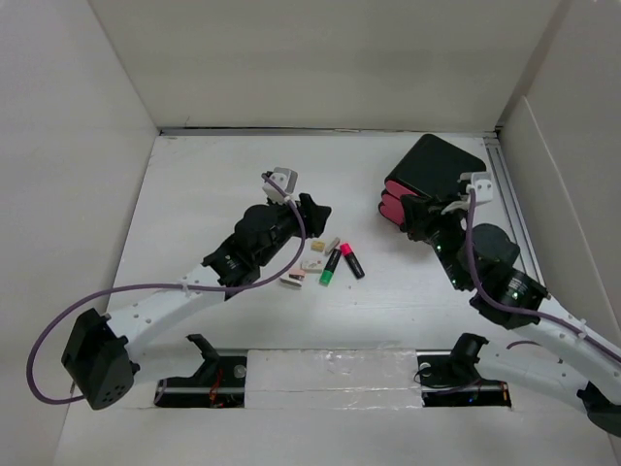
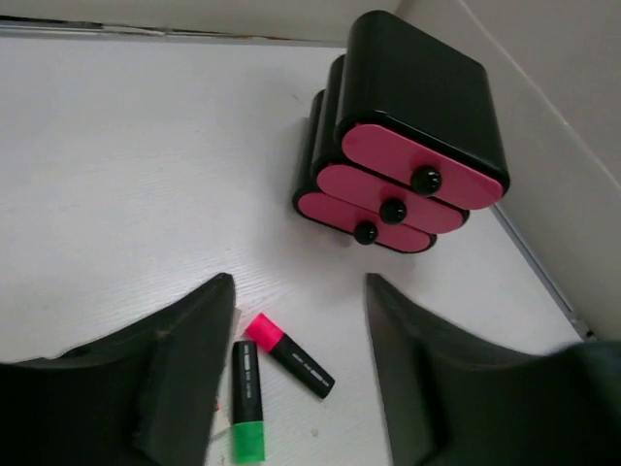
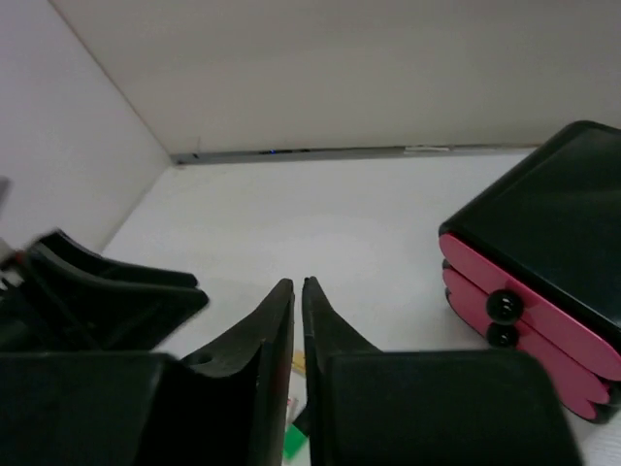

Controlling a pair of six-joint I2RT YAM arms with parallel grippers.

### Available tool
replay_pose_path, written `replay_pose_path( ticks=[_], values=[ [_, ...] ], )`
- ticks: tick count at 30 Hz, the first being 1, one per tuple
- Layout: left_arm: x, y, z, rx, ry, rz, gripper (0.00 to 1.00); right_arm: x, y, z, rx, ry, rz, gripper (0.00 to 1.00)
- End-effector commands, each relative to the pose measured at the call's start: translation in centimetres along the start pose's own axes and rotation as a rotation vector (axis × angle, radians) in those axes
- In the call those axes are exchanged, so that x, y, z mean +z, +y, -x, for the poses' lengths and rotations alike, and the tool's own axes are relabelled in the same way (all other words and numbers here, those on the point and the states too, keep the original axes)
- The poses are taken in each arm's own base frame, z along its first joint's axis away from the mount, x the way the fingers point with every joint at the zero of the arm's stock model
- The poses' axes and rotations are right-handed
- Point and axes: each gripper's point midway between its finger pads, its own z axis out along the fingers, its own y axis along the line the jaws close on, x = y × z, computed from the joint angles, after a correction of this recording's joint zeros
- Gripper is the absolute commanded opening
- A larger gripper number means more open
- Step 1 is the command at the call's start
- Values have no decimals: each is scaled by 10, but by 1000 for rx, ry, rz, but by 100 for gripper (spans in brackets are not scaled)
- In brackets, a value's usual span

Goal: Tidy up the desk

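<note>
The left gripper (image 2: 299, 311) hangs with jaws half open over the green highlighter (image 2: 247, 400) and pink highlighter (image 2: 291, 357), pointing nearly level. The right gripper (image 3: 298, 296), fingers pressed together and empty, sits beside the three-drawer box (image 2: 408, 136), which stands farther back on the white desk (image 2: 116, 165).

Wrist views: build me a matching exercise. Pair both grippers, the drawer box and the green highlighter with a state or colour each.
1. left gripper
2. right gripper
3. drawer box
4. green highlighter

A. fingers shut together
B. lying flat on the desk
C. fingers half open
D. black with pink fronts

Pairs: 1-C, 2-A, 3-D, 4-B
</note>
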Motion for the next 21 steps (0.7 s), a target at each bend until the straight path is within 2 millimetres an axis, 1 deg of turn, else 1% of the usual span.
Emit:
replay_pose_path(
  ticks=[1, 2, 3, 4, 5, 6, 7, 8, 9, 10, 11, 12, 13, 14, 15, 16, 17, 18, 19, 20, 21],
  values=[
    [9, -36, 17, -4, -35, -153, 46, -5, 16, 67, 71, -159, 55, 9],
    [12, -63, 5, 14, -11, -217, 38, -7, 19, 86, 83, -190, 58, 0],
    [12, -64, 5, 14, -11, -218, 34, -6, 20, 85, 80, -186, 57, 0],
    [16, -75, 11, 39, -25, -226, 30, -6, 20, 89, 79, -193, 58, 0],
    [26, -76, 1, 60, -6, -188, 26, -7, 22, 100, 100, -224, 66, 0],
    [29, -82, -6, 83, 15, -181, 21, -8, 23, 104, 103, -233, 68, 0],
    [31, -101, -3, 94, 13, -205, 17, -6, 25, 103, 99, -229, 70, 0],
    [41, -102, -16, 117, 41, -190, 17, -7, 25, 104, 97, -224, 70, 0],
    [45, -104, -19, 121, 50, -189, 21, -8, 26, 110, 104, -231, 72, 0],
    [48, -116, -16, 114, 49, -215, 24, -7, 26, 107, 92, -213, 69, 0],
    [56, -118, -29, 121, 80, -225, 28, -8, 25, 109, 87, -211, 66, 3],
    [60, -120, -31, 125, 85, -226, 36, -9, 23, 111, 90, -215, 59, 13],
    [66, -126, -26, 125, 76, -233, 37, -12, 22, 117, 88, -225, 55, 19],
    [75, -125, -37, 135, 101, -224, 38, -14, 21, 120, 92, -230, 55, 25],
    [79, -126, -41, 138, 113, -226, 38, -16, 20, 123, 93, -238, 55, 36],
    [83, -132, -35, 134, 103, -237, 37, -18, 19, 125, 95, -245, 56, 39],
    [88, -137, -47, 140, 125, -245, 37, -22, 17, 131, 106, -264, 58, 42],
    [93, -136, -50, 151, 137, -236, 37, -24, 15, 132, 107, -269, 58, 47],
    [95, -147, -45, 170, 123, -247, 37, -24, 14, 132, 99, -273, 56, 49],
    [104, -144, -55, 194, 129, -207, 37, -24, 13, 130, 93, -269, 51, 50],
    [104, -148, -64, 217, 147, -196, 37, -24, 13, 129, 89, -264, 50, 52]
  ],
)
